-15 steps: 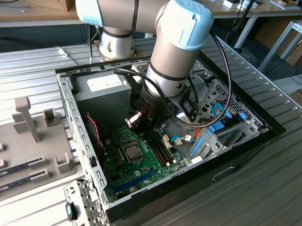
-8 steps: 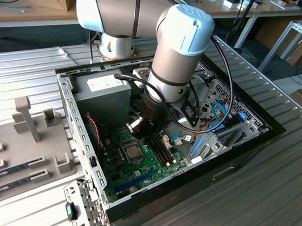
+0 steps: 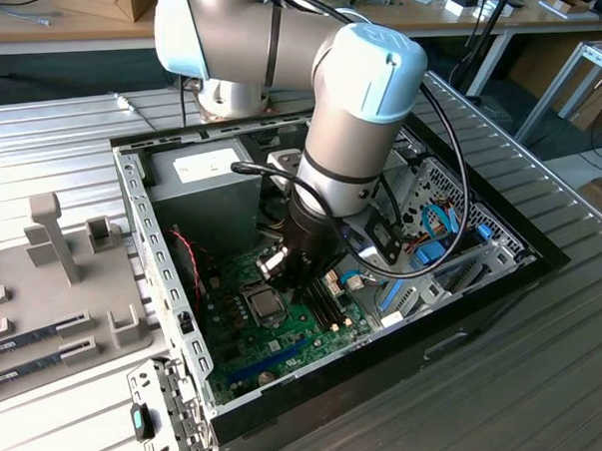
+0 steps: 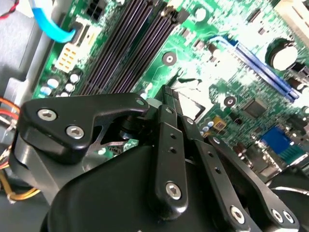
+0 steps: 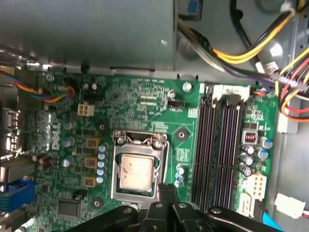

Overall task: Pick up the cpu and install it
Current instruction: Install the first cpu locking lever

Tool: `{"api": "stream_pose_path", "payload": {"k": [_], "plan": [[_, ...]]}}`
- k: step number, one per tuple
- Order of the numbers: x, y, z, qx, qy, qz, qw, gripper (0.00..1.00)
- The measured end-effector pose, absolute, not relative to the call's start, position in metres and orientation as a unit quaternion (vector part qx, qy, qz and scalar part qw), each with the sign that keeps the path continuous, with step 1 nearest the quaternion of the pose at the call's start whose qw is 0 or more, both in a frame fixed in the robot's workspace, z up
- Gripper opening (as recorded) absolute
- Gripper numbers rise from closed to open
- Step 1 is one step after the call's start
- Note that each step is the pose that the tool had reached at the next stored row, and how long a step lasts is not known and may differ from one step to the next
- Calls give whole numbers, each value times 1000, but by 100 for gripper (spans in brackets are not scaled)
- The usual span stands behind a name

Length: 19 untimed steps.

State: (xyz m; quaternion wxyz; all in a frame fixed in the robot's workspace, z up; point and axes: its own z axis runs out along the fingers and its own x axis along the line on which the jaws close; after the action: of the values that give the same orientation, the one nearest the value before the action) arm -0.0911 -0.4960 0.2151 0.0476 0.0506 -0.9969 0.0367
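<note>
Black jointed gripper linkage (image 5: 166,212) fills the near field in both wrist views, its fingers (image 4: 170,104) drawn together to a narrow tip with nothing visibly between them. Judged closed or nearly so, empty.

The small flat square cpu with the dull silver-beige metal top (image 5: 136,172) already lies inside the silver metal socket frame (image 5: 140,140) on the green motherboard (image 5: 140,96), just beside the fingertips in the first wrist view. In the exterior view it shows as a dark square (image 3: 265,304) in the socket, near the exterior view's left of the gripper.

Risks, as judgement:
- Fingertips hover close over the socket edge; a downward drift could press the chip crooked and bend socket contacts.
- Whether the frame is latched down cannot be told; if loose, a brush could shift the chip.
- The long dark memory slots (image 5: 219,150) lie just beside the socket; a sideways sweep could snag them.
- The black cable (image 3: 421,230) looping off the wrist hangs near the case wall (image 3: 141,222).

Pose: grey and pale-blue arm (image 3: 360,93) reaches down steeply into the open black computer case, wrist tilted, gripper low over the board, not visibly touching.
</note>
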Motion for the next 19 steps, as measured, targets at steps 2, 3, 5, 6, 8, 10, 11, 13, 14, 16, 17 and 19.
{"api": "stream_pose_path", "payload": {"k": [2,3,5,6,8,10,11,13,14,16,17,19], "plan": [[-91,-497,214,50,-997,40,48,10],[-91,-497,214,50,-997,42,48,10],[-91,-498,214,50,-997,43,48,10],[-91,-498,213,50,-997,44,48,10],[-91,-498,211,50,-997,46,48,10],[-91,-499,210,50,-996,50,48,10],[-91,-499,209,50,-996,54,48,10],[-90,-499,207,49,-996,63,49,10],[-89,-499,206,49,-995,68,49,10],[-84,-499,203,49,-995,70,49,10],[-83,-499,202,49,-995,70,49,10],[-83,-499,200,49,-995,68,49,10]]}}
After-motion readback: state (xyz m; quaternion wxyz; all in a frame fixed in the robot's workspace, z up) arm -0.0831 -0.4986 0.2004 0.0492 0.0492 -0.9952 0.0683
